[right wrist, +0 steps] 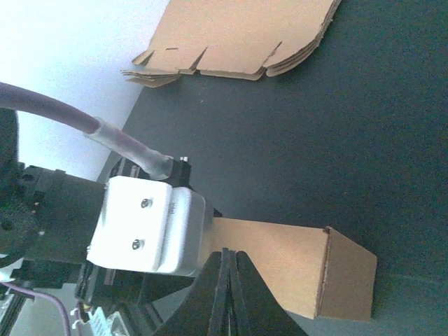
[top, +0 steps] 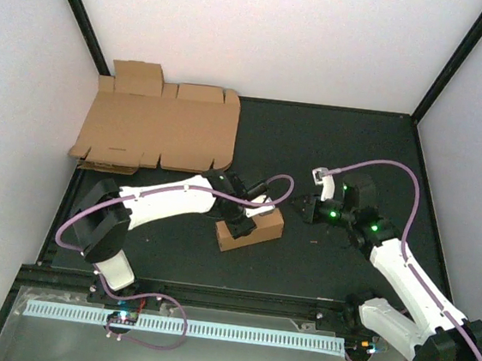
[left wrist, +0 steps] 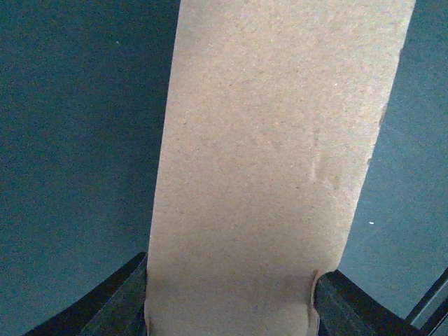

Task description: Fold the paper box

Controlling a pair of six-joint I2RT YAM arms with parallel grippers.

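Note:
The paper box is a small folded brown box lying on the black mat at the middle of the table. My left gripper reaches over its left end. In the left wrist view the box fills the space between the jaws. Both dark fingers press against its sides, and the cardboard edge dents in at the right one. My right gripper hovers just right of the box, apart from it. Its fingers are pressed together with nothing between them. The box lies beyond them, with one closed end facing right.
A stack of larger flat cardboard sheets lies at the back left against the wall, also seen in the right wrist view. The left arm's white wrist camera sits close to the right fingers. White walls enclose the mat.

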